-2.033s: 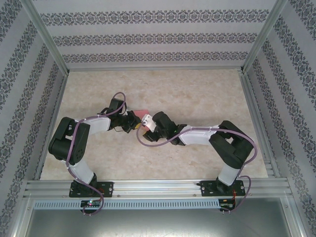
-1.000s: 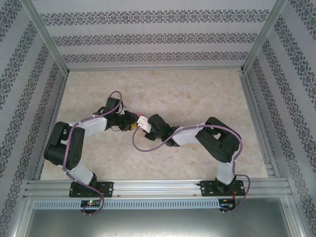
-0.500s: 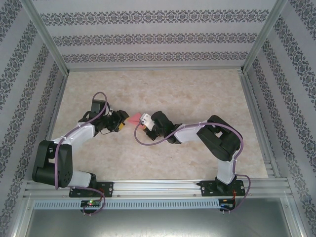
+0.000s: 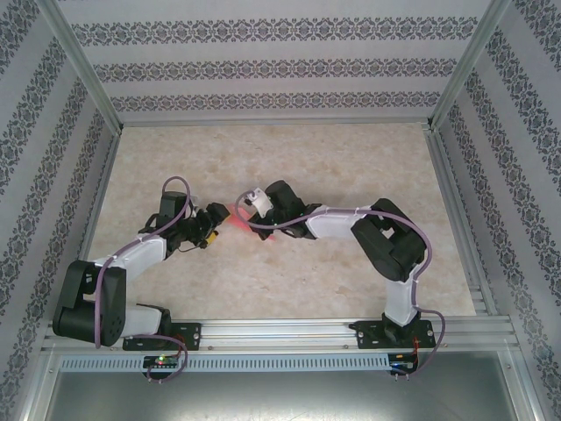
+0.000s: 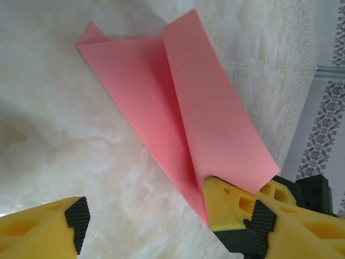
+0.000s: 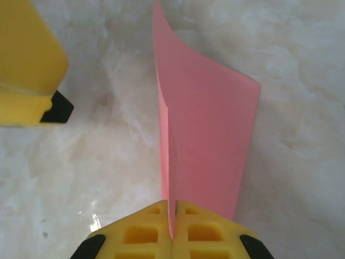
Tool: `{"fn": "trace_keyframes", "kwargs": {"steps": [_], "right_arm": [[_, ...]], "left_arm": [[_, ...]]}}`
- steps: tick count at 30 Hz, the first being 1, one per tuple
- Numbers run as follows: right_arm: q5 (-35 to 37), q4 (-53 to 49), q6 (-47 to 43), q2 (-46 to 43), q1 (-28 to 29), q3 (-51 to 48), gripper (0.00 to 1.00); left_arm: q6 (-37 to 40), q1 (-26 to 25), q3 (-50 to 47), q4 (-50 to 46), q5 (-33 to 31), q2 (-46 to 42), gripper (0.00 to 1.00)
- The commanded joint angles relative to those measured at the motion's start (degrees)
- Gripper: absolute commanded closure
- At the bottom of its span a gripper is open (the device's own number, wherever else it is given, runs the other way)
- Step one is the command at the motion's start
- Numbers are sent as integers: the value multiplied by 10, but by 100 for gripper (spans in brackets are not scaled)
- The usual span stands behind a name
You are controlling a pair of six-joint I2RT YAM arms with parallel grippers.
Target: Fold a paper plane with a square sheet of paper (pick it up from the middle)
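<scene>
Paper [image 6: 205, 140]: one folded pink sheet, standing on its edge just above the table [image 6: 108, 140]. The right gripper [image 6: 172, 218] pinches its fold, jaws pressed tight on it. The long side runs from that gripper toward the left gripper [image 5: 153, 216]. That makes two grippers. The left one's jaws are wide apart, with one yellow finger [image 5: 229, 208] just beside the paper's end.

Left arm [image 4: 140, 253] and right arm [image 4: 337, 224] pair black joints with white shells; purple cables [image 4: 175, 179] loop along each; yellow honeycombed fingers [image 5: 229, 205] carry black ribbed pads [image 5: 78, 218].
</scene>
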Motion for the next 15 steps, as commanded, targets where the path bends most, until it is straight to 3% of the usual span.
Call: {"fn": "trace_keyframes", "kwargs": {"steps": [1, 10, 15], "right_arm": [[-63, -29, 67, 21, -4, 18, 100], [-126, -6, 174, 50, -23, 36, 100], [-140, -55, 221, 79, -34, 78, 100]], "left_arm": [[7, 4, -10, 47, 1, -5, 11], [0, 3, -23, 121, 41, 32, 7], [13, 1, -25, 144, 50, 43, 9]]}}
